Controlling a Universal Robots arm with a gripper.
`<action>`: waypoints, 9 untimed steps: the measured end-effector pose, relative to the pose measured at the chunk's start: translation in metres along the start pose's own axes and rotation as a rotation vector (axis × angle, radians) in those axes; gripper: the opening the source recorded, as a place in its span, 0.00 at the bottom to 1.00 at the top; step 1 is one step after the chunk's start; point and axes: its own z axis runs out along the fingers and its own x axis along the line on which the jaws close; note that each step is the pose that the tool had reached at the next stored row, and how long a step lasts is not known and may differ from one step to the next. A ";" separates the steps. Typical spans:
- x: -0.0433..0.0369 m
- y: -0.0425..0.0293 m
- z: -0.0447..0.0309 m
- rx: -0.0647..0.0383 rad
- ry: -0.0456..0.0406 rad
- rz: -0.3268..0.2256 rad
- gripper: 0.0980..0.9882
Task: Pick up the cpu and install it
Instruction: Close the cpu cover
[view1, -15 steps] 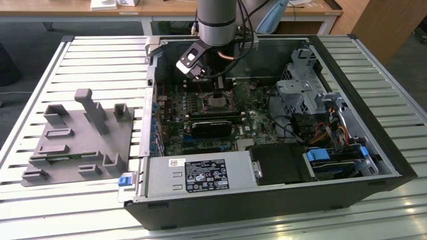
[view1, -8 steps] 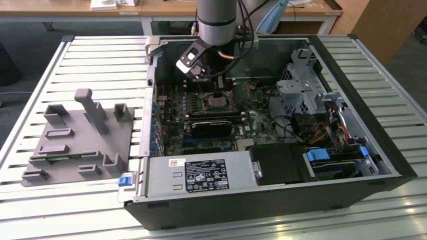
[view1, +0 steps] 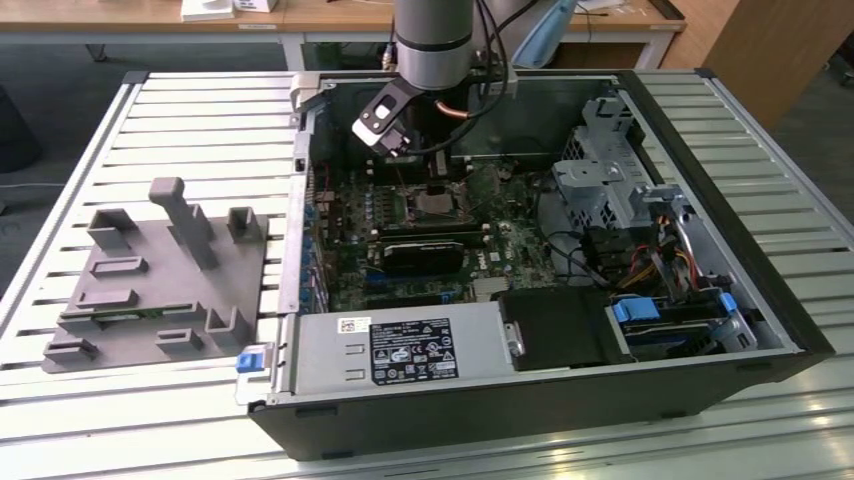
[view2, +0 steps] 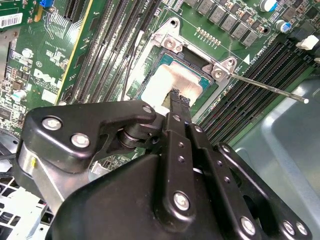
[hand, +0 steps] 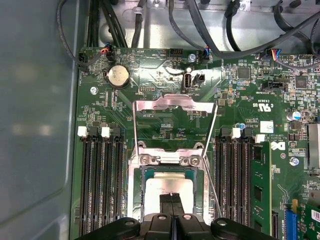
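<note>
The cpu (hand: 167, 186), a small square chip with a silvery top, lies flat in the motherboard socket (hand: 134, 197) inside the open computer case (view1: 747, 250). In the second wrist view the cpu (view2: 167, 80) also sits within the socket frame. My gripper (hand: 171, 198) hangs straight over it, fingers pressed together, tips at the chip's top face near one edge. The second wrist view shows the gripper (view2: 176, 96) shut with nothing between the fingers. From the exterior view, the gripper (view1: 435, 190) reaches down into the case above the cpu (view1: 435, 206).
The socket's metal load plate (hand: 175, 106) stands flipped open, and its thin lever rod (view2: 270, 88) sticks out sideways. Memory slots (hand: 100, 180) flank the socket. A black module (view1: 424, 252) lies nearby in the case. A grey fixture (view1: 147, 290) with posts stands on the slatted table.
</note>
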 end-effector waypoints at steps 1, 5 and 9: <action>0.0000 0.0000 -0.0002 0.000 -0.0001 0.000 0.01; 0.0000 0.0001 -0.0008 0.000 0.0002 0.000 0.01; 0.0000 0.0001 -0.0017 0.000 0.0001 0.000 0.01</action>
